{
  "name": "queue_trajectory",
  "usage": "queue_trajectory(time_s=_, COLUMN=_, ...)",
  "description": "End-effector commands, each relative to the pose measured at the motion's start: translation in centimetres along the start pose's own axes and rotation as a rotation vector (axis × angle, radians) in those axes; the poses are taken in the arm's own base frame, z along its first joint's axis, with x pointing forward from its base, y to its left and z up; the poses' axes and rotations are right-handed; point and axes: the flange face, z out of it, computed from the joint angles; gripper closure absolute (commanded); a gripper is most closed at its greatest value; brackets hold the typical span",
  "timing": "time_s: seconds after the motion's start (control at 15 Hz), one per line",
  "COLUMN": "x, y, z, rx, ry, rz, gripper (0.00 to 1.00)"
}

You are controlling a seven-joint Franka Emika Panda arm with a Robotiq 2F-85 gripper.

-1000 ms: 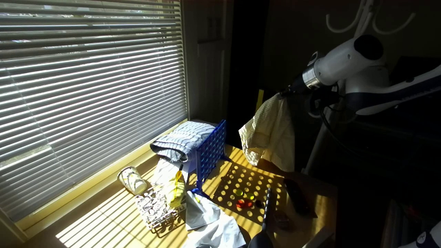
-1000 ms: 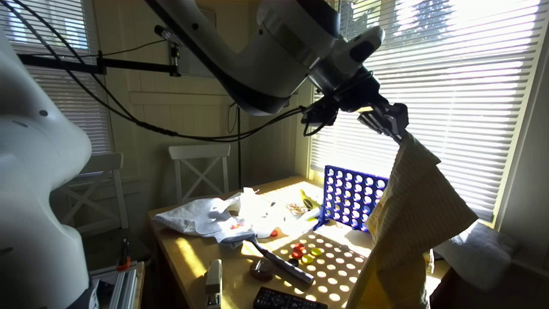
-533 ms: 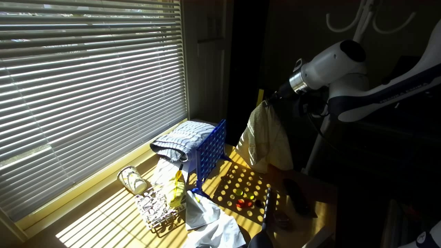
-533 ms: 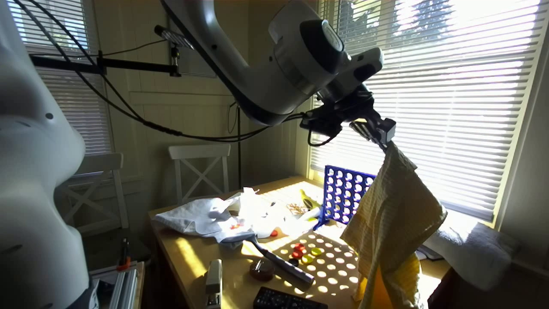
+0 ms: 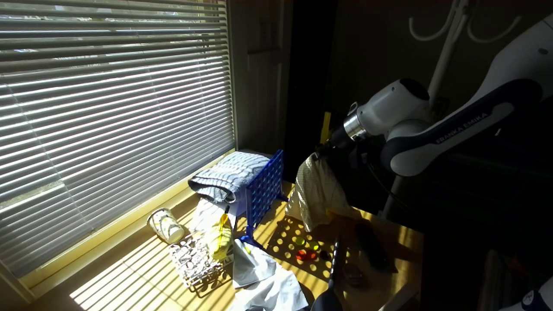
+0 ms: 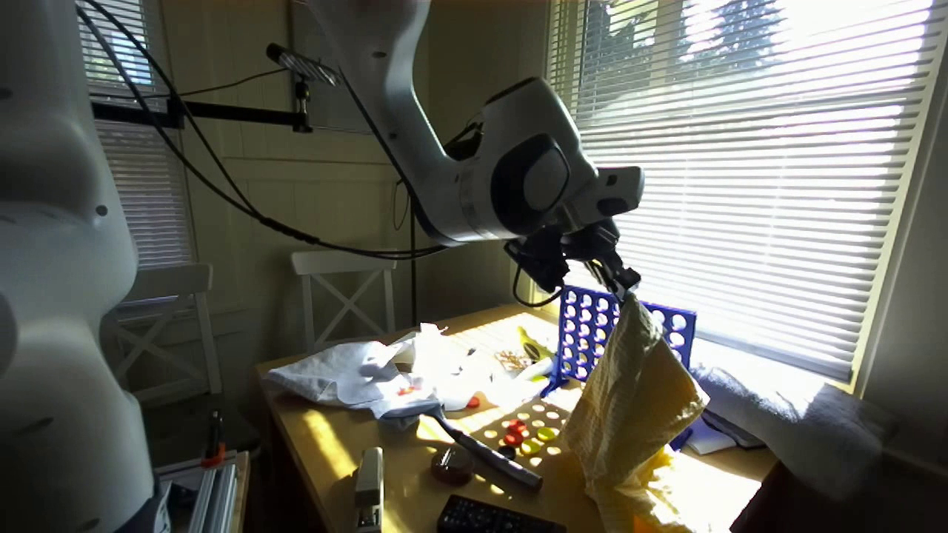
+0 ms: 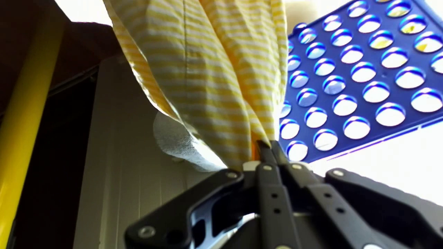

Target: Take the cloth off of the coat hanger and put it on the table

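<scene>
Yellow-and-white striped fabric cloth held over the tan wooden surface, the setting-down step apparently in hand.

The black two-fingered claw is nearly fully closed up, with the top of the cloth pinched in it; the rest hangs in folds near the upright blue plastic grid with round holes, apart from the white metal coat stand with curved hooks, so the taking-off looks done. Whether the lowest folds touch the surface, I cannot tell. The next move probably calls for lowering the claw so that the fabric gathers on the surface, then parting it to let go.
</scene>
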Motion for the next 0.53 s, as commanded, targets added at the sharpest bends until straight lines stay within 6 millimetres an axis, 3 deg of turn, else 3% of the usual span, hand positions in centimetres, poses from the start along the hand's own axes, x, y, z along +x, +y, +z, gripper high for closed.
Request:
queue_trajectory(time_s=0.0, x=-1.1, y=-2.7, z=1.1, rx=0.035, ry=-0.078, rz=0.033, gripper=1.00)
queue_trajectory(time_s=0.2, x=0.2, y=-2.4, z=0.7, rx=0.045, ry=-0.167, rz=0.068, gripper=1.00)
queue_trajectory(time_s=0.47, x=2.7, y=2.9, z=-0.1, rx=0.004, ry=-0.275, rz=0.116, gripper=1.00)
